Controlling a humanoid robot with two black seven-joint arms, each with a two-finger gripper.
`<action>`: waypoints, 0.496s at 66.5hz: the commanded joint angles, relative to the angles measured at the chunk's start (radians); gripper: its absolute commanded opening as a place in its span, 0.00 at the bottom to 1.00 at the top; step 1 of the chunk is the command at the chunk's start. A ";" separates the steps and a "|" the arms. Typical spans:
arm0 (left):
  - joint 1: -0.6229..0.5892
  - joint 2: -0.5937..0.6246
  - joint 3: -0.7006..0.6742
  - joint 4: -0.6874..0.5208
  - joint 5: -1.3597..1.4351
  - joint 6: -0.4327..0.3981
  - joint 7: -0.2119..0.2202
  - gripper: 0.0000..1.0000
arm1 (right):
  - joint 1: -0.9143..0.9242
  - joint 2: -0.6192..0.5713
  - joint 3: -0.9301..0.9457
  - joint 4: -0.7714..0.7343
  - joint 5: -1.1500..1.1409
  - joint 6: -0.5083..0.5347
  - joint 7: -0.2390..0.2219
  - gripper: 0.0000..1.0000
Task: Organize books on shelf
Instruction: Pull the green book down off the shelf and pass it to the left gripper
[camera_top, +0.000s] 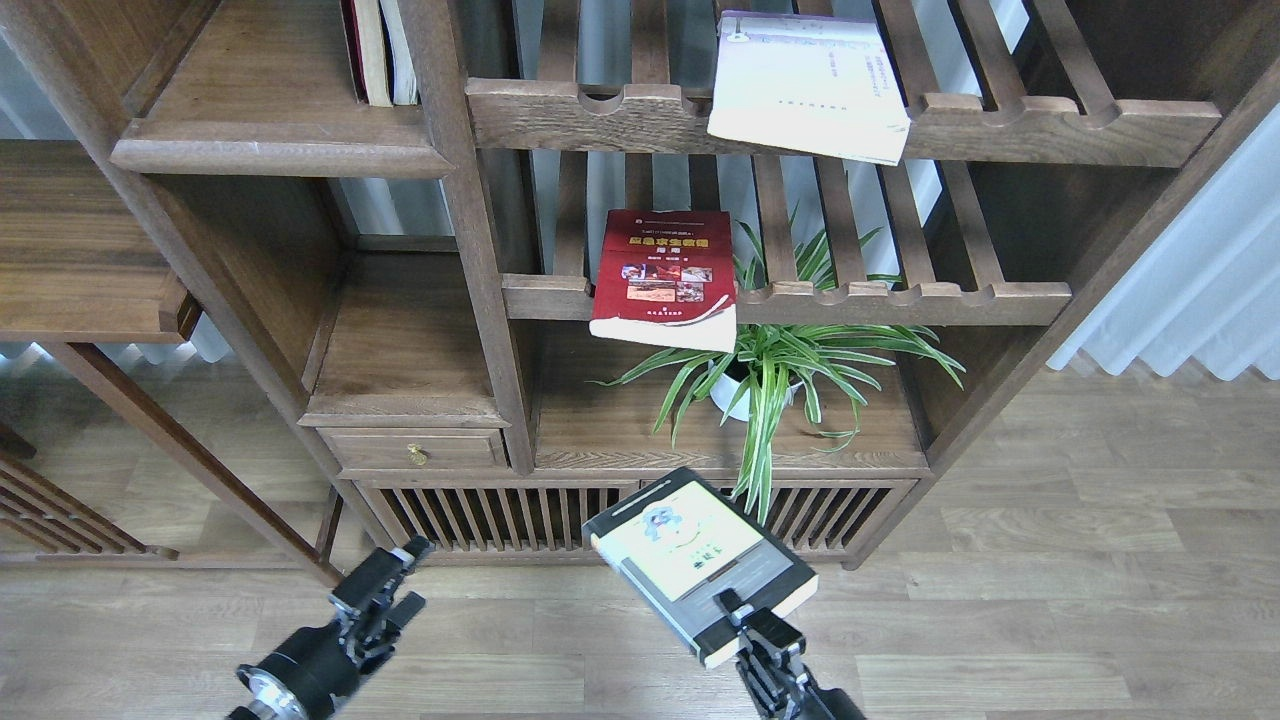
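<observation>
Low in the frame, right of center, the right gripper has its jaws clamped on the near edge of the thick yellow-green, grey and black book, which hangs in the air in front of the unit, cover up, tilted toward the upper left. At the lower left the left gripper hovers over the floor with nothing in it, its 2 fingers wide open.

Up at center, the red book lies flat on the middle slatted rack, its near end jutting out past the notched front rail. At the top, right of center, the white-lavender book lies the same way on the upper slatted rack, overhanging the rail.

The shelf, a solid dark-brown board with a rounded front lip, sits at the upper left, with 2 thin upright books standing at its right end and the rest of the board bare. Below center a spider plant in a white pot stands on a lower board, leaves spilling over the front. Left of it is a small board over a brass-knobbed drawer. The floor is pale grey-brown plank, and a white curtain hangs at the right.
</observation>
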 joint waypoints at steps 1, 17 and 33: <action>0.001 -0.028 0.021 0.003 0.000 0.000 0.001 1.00 | 0.000 0.000 -0.018 0.001 0.000 0.000 -0.007 0.03; -0.004 -0.063 0.047 0.032 0.003 0.000 0.001 1.00 | 0.000 0.000 -0.074 0.001 0.002 0.000 -0.010 0.03; -0.007 -0.115 0.061 0.086 0.004 0.000 0.001 1.00 | 0.000 0.000 -0.122 0.004 0.003 0.000 -0.010 0.03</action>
